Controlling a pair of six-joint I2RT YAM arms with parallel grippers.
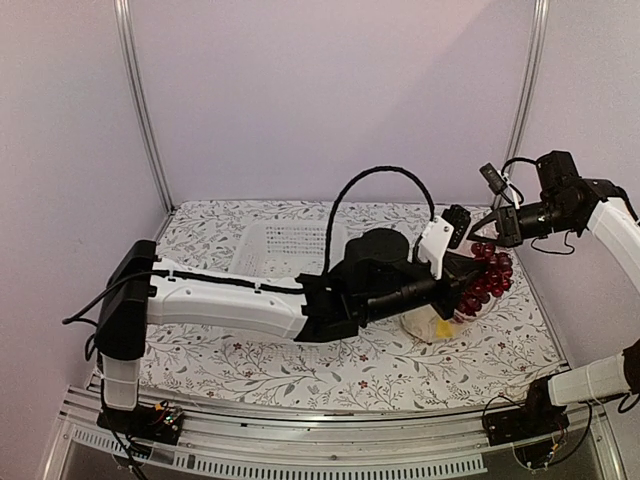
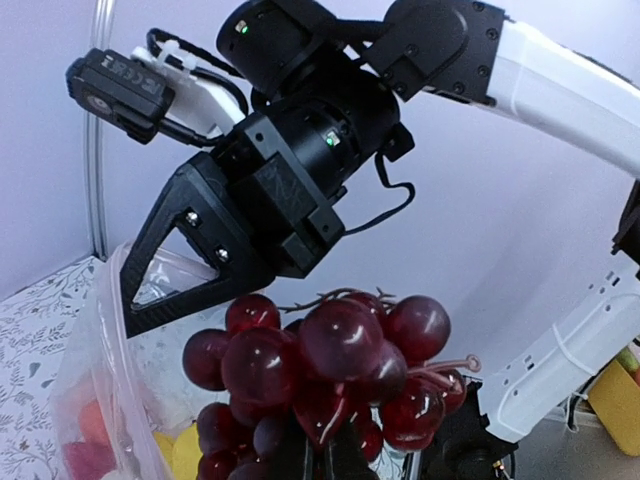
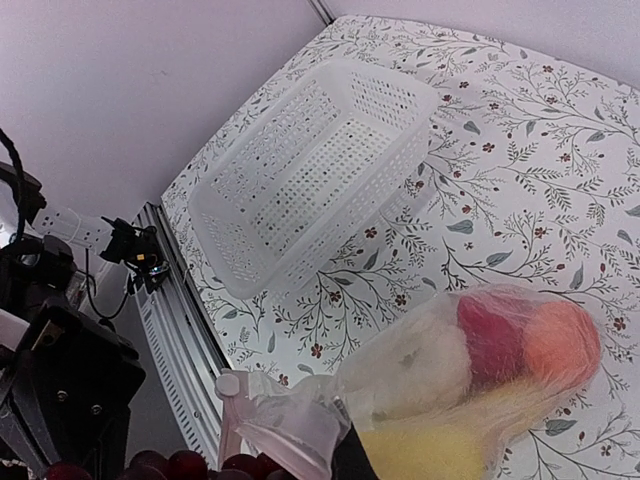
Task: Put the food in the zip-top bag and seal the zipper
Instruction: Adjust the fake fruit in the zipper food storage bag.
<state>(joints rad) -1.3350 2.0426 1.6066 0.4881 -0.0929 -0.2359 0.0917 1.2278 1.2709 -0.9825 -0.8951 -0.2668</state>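
My left gripper (image 1: 462,283) is shut on the dark purple grape bunch (image 1: 488,278) and holds it in the air beside the bag's raised mouth. In the left wrist view the grapes (image 2: 330,360) fill the lower middle of the frame above my fingers (image 2: 300,455). My right gripper (image 1: 497,228) is shut on the top edge of the clear zip-top bag (image 1: 440,320) and lifts it. In the right wrist view the bag (image 3: 400,390) holds white cauliflower (image 3: 430,365), red pepper (image 3: 490,335), orange fruit (image 3: 565,340) and a yellow piece (image 3: 450,445). The zipper strip (image 3: 270,415) hangs open, its slider (image 3: 228,385) at one end.
The empty white perforated basket (image 1: 285,248) stands at the back left of the floral cloth (image 1: 300,370); it also shows in the right wrist view (image 3: 310,170). The left arm (image 1: 230,300) stretches across the middle. The metal front rail (image 1: 320,440) runs along the near edge.
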